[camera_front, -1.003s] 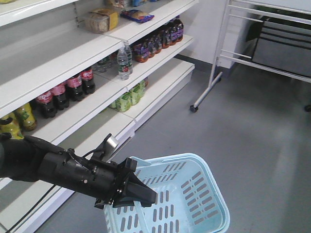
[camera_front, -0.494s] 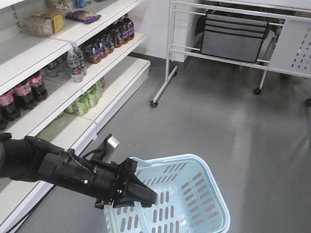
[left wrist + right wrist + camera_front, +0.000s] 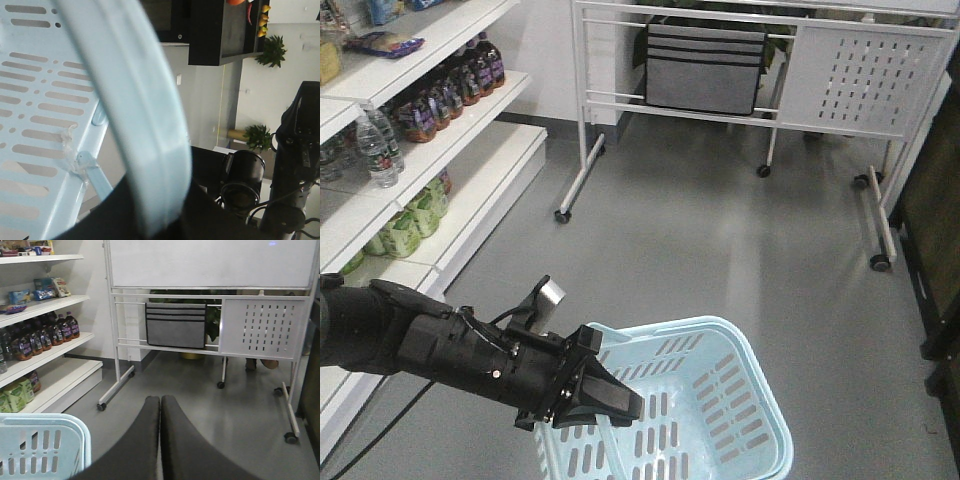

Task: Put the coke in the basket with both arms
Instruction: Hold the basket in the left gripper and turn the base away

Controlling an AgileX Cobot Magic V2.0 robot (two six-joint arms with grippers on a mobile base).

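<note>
Left claw [image 3: 610, 400] is clamped on the basket [image 3: 720, 385] by its handle [image 3: 145, 125], at the rim's near-left corner. The basket hangs over the floor, with nothing in it that I can see. Right claw [image 3: 160, 430] is pressed together, empty. Coke is in no view, and I see no red bottle on the shelves [image 3: 490, 180]. My read: basket in hand, coke pick and drop both left.

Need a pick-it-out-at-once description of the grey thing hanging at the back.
Start at the tall white wheeled whiteboard stand facing the robot. Below its board, on the left half as the cameras see it, hangs a flat grey fabric pocket organiser with dark horizontal bands. Its right-hand neighbour is a white perforated metal panel, rigid and slotted, not cloth.
</note>
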